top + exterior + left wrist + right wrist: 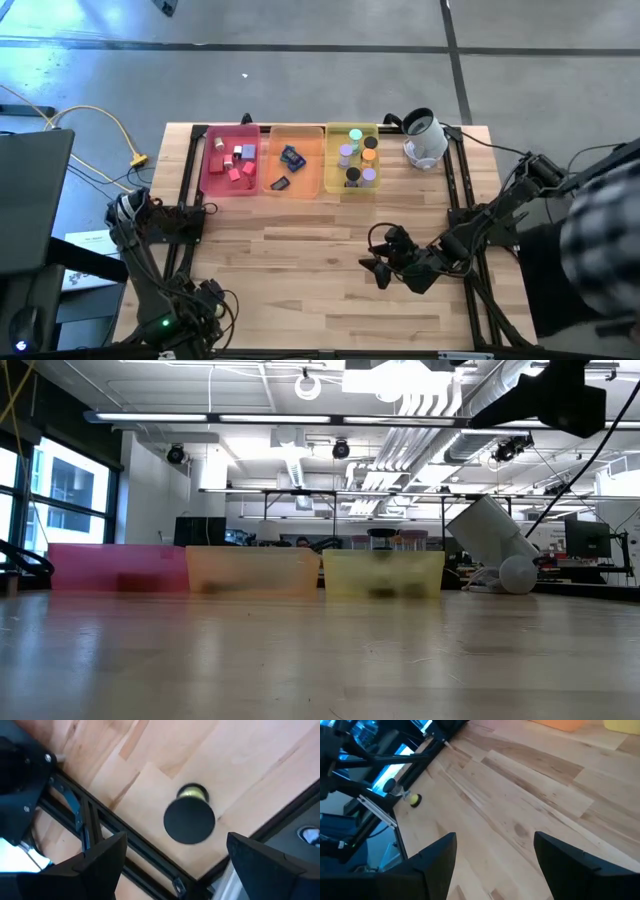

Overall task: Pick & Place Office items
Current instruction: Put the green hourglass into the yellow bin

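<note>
Right gripper [381, 262], fingers spread and empty, hovers at five o'clock; left gripper [175, 865], also spread, waits seemingly near seven.

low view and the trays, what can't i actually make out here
- Low view: contents of the pink tray, orange tray and yellow tray show only as dark smudges through the translucent walls.
- High view: pieces in the yellow tray are too small to count surely.
- High view: left gripper is lost in dark arm links and cables.
- Left wrist view: the sand timer is seen from above; its sand level is unclear.
</note>
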Controlling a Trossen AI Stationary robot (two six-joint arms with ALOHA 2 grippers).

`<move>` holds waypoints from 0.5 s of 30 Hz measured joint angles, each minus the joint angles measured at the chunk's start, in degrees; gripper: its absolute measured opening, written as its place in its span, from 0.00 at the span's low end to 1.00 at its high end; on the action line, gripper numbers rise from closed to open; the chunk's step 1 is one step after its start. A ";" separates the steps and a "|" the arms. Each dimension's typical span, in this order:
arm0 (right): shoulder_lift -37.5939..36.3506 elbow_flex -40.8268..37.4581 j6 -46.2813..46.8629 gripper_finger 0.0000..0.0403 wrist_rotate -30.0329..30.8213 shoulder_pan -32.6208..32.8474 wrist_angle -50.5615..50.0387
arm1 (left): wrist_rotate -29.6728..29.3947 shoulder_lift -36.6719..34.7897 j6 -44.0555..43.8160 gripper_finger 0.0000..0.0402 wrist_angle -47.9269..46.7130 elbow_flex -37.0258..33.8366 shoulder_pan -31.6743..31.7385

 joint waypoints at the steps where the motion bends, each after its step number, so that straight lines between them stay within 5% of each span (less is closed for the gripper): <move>1: 0.00 0.02 0.00 0.63 0.02 0.00 0.34 | -0.71 0.00 -0.08 0.82 -0.02 -0.10 -0.16; 15: 4.05 0.00 -0.04 0.63 1.27 -0.36 6.98 | -2.93 -0.02 -3.80 0.79 1.75 -0.73 -2.75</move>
